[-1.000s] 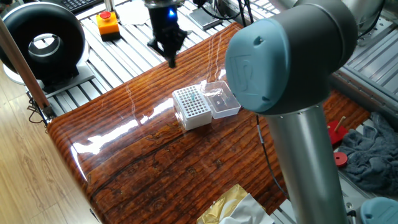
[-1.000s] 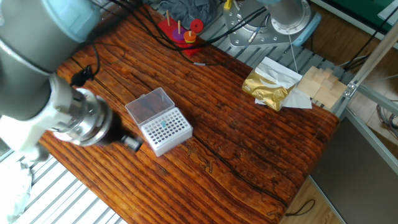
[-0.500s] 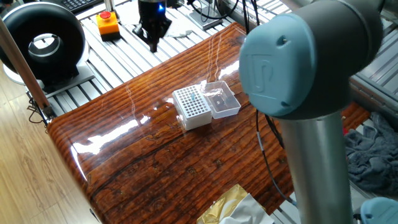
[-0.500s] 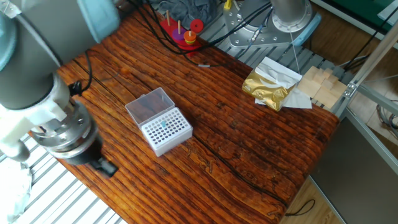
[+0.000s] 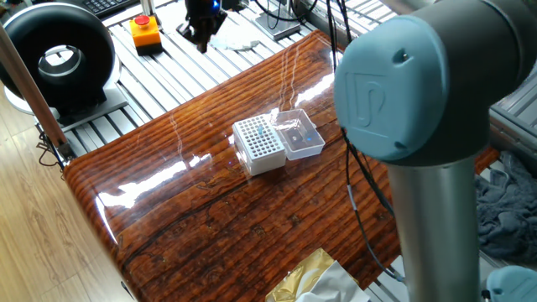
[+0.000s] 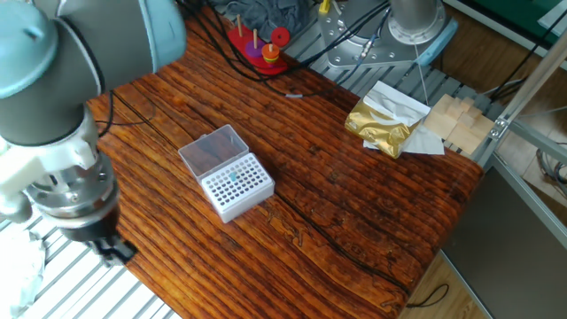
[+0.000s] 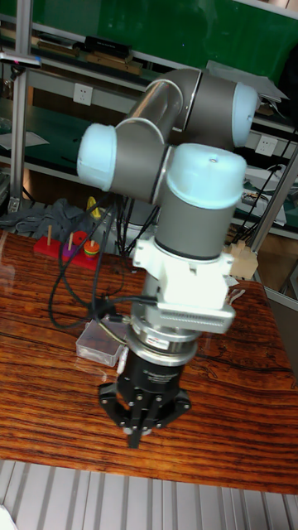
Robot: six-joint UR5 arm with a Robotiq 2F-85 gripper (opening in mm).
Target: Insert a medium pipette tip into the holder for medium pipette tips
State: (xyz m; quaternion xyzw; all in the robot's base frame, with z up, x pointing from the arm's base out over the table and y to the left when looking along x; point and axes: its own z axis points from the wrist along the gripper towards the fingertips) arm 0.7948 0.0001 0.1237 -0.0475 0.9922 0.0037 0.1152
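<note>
End effector [image 5: 200, 35] moved off the table edge, fingers together; one holder for medium pipette tips [image 5: 258, 143]

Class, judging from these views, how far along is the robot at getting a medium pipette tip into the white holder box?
Done: the white rectangular plastic holder box with its grid of holes sits on the wooden table, its clear hinged lid open. In hand: the black two-finger gripper hangs beyond the table edge, over the metal slats; whether it holds a tip cannot be made out. Left: carrying a tip over the box and inserting it.
</note>
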